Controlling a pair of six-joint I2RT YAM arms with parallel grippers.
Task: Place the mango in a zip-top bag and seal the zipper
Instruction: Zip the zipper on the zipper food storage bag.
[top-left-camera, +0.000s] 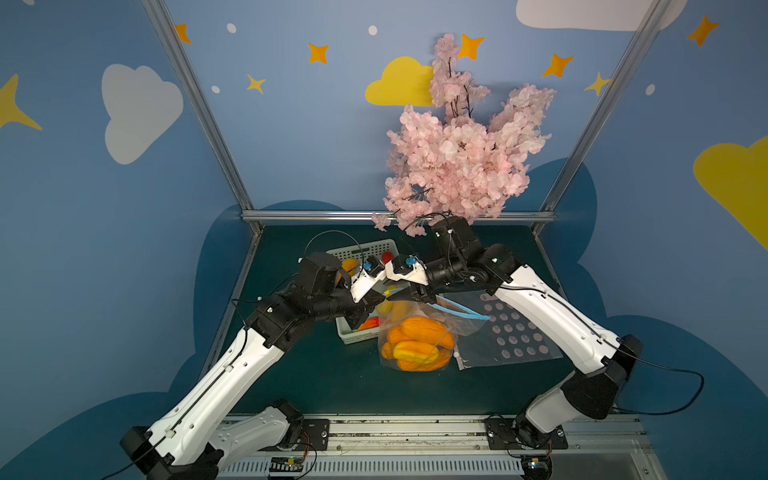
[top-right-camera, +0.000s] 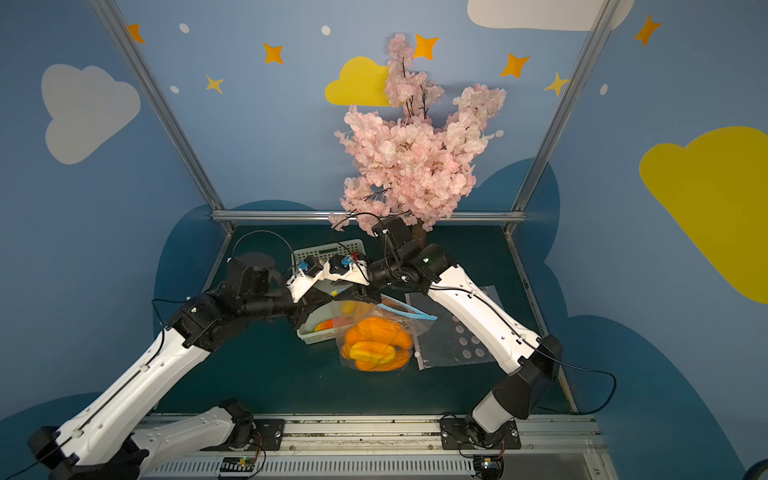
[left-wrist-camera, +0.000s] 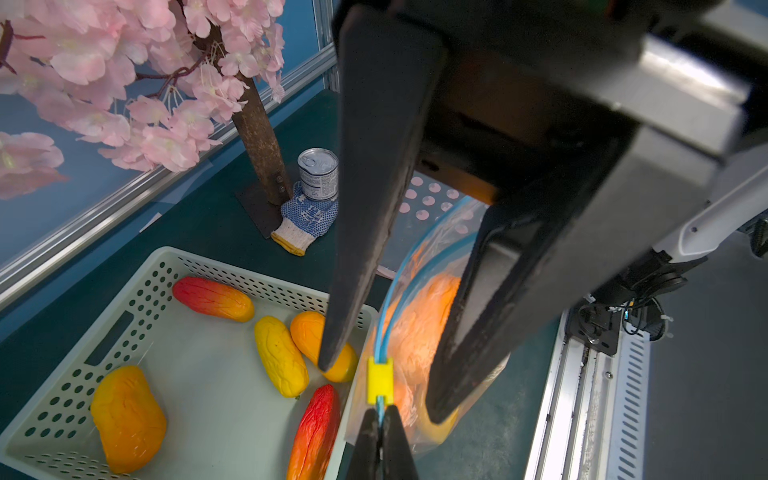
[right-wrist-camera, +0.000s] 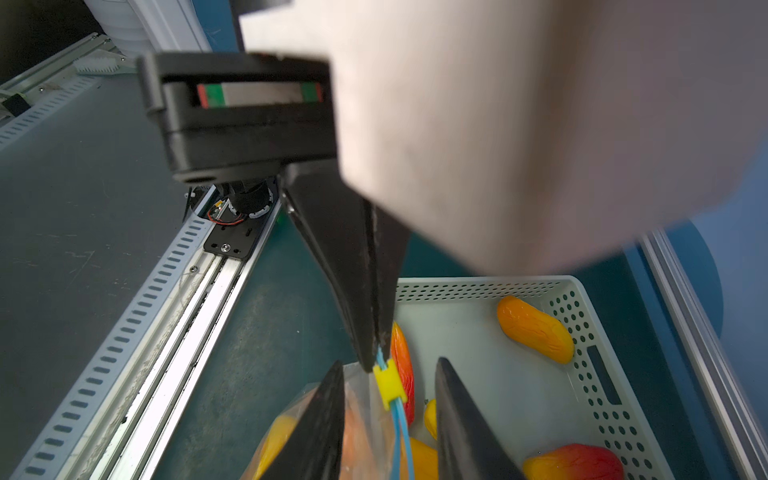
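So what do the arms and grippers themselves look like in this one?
The left arm and right arm match: white shells on the long links, black joints and wrists, thin black cables along them. The left gripper and right gripper have black, tapered wedge fingers on white mounts with a small blue part on top.

Zip-top bag (top-left-camera: 432, 316) of mangoes (top-left-camera: 419, 345) beside basket (top-left-camera: 348, 337), left end effector (top-left-camera: 381, 298) and right end effector (top-left-camera: 398, 295) at the zipper (top-left-camera: 461, 309).

No readable text (blurry can label (left-wrist-camera: 318, 183))
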